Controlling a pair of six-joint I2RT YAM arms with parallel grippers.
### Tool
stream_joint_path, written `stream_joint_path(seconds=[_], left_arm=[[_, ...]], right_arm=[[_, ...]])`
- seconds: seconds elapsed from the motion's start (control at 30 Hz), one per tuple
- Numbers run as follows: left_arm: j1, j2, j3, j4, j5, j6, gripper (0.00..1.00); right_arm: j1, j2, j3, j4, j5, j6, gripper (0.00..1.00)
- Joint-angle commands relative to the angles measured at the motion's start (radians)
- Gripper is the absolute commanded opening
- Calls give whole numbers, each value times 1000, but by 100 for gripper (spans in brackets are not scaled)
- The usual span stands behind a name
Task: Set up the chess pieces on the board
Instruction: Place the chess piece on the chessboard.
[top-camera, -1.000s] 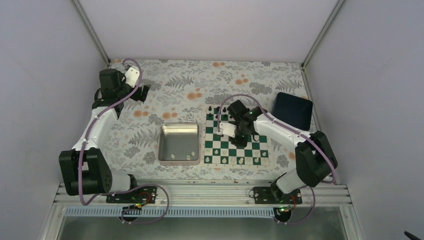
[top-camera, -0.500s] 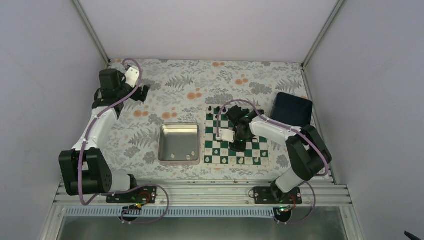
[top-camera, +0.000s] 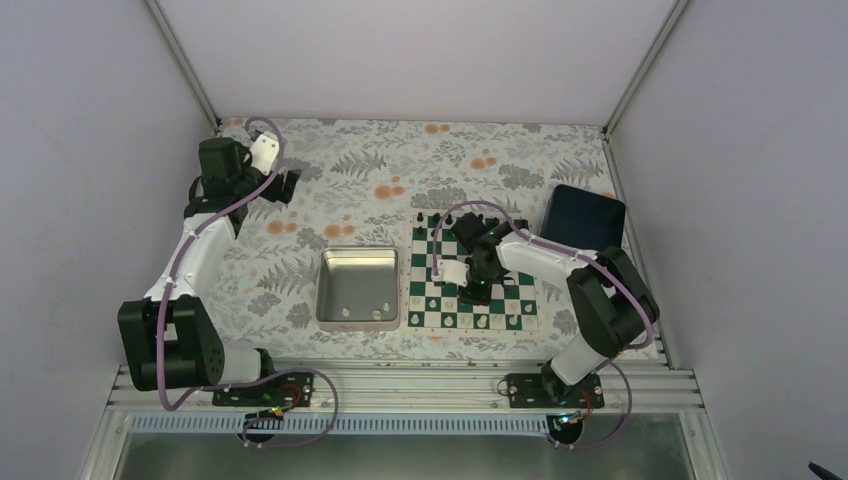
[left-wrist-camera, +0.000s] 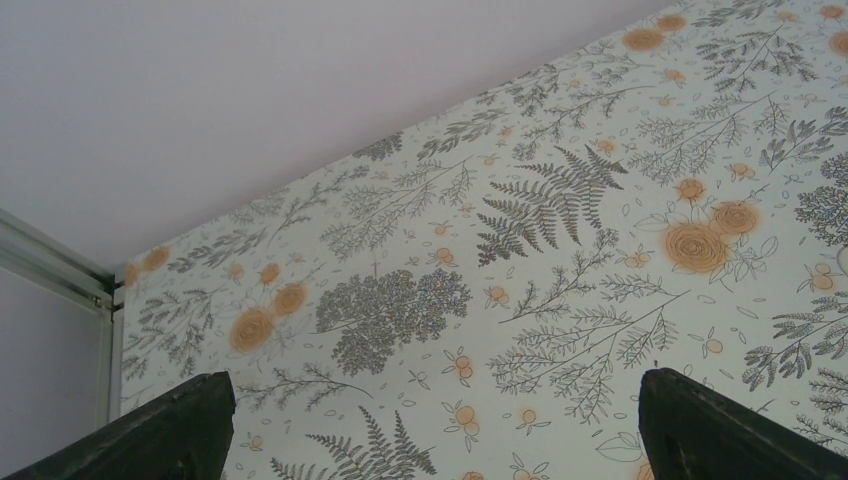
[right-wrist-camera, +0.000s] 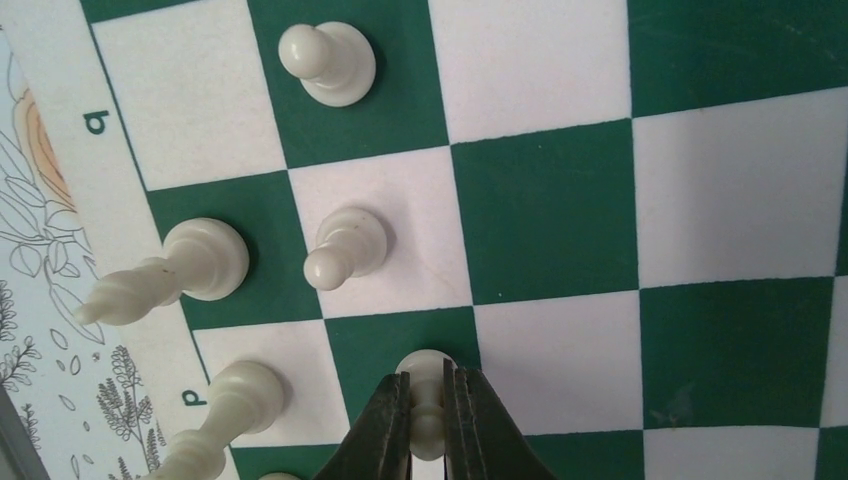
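Observation:
The green and white board (top-camera: 523, 296) lies right of centre. My right gripper (right-wrist-camera: 428, 400) is low over the board's near part (top-camera: 476, 288), shut on a cream-white pawn (right-wrist-camera: 428, 365) that stands on a green square. Other white pieces stand close by: a pawn (right-wrist-camera: 347, 247), a second pawn (right-wrist-camera: 327, 63) and taller pieces (right-wrist-camera: 200, 262) along the lettered border. A few black pieces (top-camera: 420, 218) stand at the far edge. My left gripper (left-wrist-camera: 430, 440) is open and empty over the floral cloth at the far left (top-camera: 288, 185).
A square silver tray (top-camera: 357, 253) left of the board holds a few white pieces (top-camera: 346, 312). A dark blue box (top-camera: 585, 220) stands right of the board's far corner. Walls close in the table on three sides.
My right gripper has shifted a little toward the board's near side, and its elbow has drawn in. The left arm has not moved.

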Motion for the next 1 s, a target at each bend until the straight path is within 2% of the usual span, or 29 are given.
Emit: stream_joint_path(seconds=[0.0, 0.67, 0.83, 0.97], left_arm=[[4, 3, 14, -1, 14, 1, 100], [2, 13, 18, -3, 14, 2, 100], [2, 13, 16, -3, 14, 2, 100], [2, 11, 17, -3, 14, 2, 100]], right_arm=[[4, 14, -18, -15, -33, -12, 6], [4, 15, -29, -15, -37, -21, 5], [5, 5, -27, -28, -31, -27, 12], [4, -33, 6, -59, -30, -31, 25]])
